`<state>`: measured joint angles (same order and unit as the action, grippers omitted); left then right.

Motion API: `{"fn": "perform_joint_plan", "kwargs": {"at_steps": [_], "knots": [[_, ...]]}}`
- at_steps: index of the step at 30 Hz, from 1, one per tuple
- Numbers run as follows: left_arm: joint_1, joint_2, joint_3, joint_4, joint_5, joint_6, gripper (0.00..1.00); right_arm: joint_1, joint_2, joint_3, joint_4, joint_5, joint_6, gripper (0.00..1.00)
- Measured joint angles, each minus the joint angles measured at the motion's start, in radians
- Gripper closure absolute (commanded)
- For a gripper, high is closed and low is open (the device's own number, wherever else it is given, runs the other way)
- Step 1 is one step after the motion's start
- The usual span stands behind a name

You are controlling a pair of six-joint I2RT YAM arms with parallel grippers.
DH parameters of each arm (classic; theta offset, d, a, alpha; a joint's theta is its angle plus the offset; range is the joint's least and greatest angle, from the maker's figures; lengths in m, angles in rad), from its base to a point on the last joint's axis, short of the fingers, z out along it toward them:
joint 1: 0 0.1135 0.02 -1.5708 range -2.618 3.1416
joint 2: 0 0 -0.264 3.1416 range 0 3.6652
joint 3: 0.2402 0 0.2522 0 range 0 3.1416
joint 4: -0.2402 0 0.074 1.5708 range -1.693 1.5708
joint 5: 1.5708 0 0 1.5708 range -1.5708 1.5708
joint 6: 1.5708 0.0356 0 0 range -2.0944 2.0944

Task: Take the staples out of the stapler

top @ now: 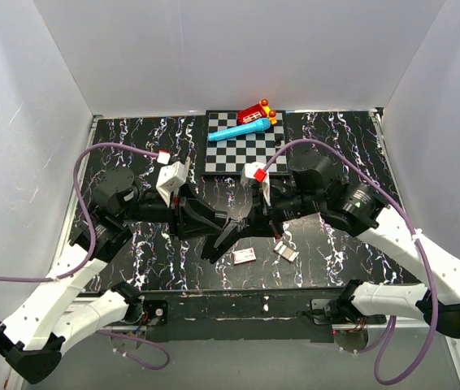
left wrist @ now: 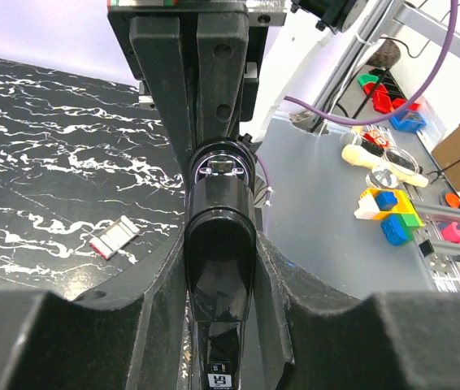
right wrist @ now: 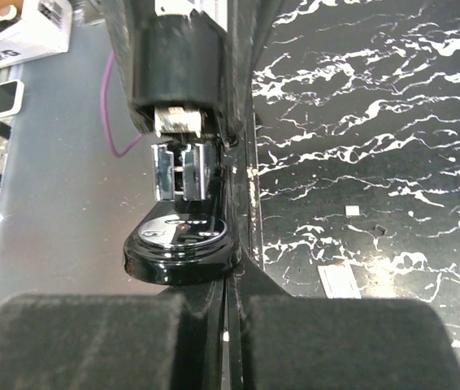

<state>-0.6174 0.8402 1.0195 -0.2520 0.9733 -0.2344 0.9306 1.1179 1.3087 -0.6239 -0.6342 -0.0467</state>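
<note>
Stapler (left wrist: 220,244), seen from the left wrist, sits clamped between the left gripper (left wrist: 222,284) fingers. Its long axis runs six to twelve, the far end meeting the right gripper (left wrist: 197,89). One white-and-red box (left wrist: 114,238) lies on the table (left wrist: 43,154) at nine o'clock.

From the right wrist, the stapler's silvery magazine (right wrist: 180,172) hangs open at twelve, just above the gripper's fingers, which are pressed together. I cannot tell whether they pinch anything.

From above, both arms crowd the table's centre and hide the stapler. One box lies at six o'clock and one strip of staples (top: 285,250) at four. One checkerboard (top: 242,146), one cyan pen (top: 238,130) and one red toy (top: 256,112) lie at twelve.
</note>
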Motion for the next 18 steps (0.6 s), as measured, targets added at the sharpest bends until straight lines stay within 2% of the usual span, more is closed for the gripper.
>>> {"fn": "perform_joint_plan", "kwargs": {"at_steps": [10, 18], "knots": [[0.001, 0.03, 0.0, 0.04, 0.074, -0.001, 1.0, -0.007, 0.072, 0.081, -0.065, -0.155, -0.017, 0.99], [-0.004, 0.063, 0.0, 0.06, 0.094, 0.0, 1.0, -0.006, 0.127, 0.116, -0.086, -0.205, 0.004, 0.99]]}}
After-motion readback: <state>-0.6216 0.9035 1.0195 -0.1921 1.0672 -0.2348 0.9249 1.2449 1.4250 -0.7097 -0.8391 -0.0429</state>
